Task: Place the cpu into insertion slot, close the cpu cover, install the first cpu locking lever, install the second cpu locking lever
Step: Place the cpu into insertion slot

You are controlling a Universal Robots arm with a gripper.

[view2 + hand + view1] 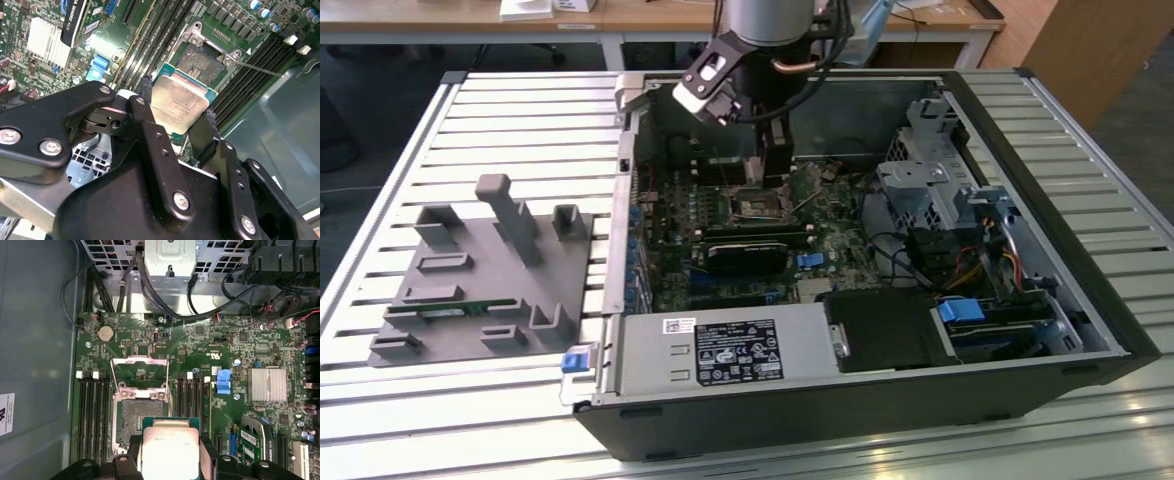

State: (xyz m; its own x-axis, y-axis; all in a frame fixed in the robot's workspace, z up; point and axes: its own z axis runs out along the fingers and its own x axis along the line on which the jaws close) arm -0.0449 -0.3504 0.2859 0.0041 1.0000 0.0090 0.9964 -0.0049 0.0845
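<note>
At the exterior view's left a grey moulded fixture [480, 270] lies on the slatted tabletop [520, 110], and to its right stands the open computer case [881, 400], into whose far part the arm [767, 30] reaches down. In both wrist views the jaws are clamped on two opposite edges of the cpu [180, 102] [169, 450], its metal top towards the cameras, held clear of the motherboard [200, 340] near the insertion slot [140, 415] and not seated in it. The slot lies bare between banks of memory slots [92, 415], with the cpu cover [139, 360] swung open off it.
</note>
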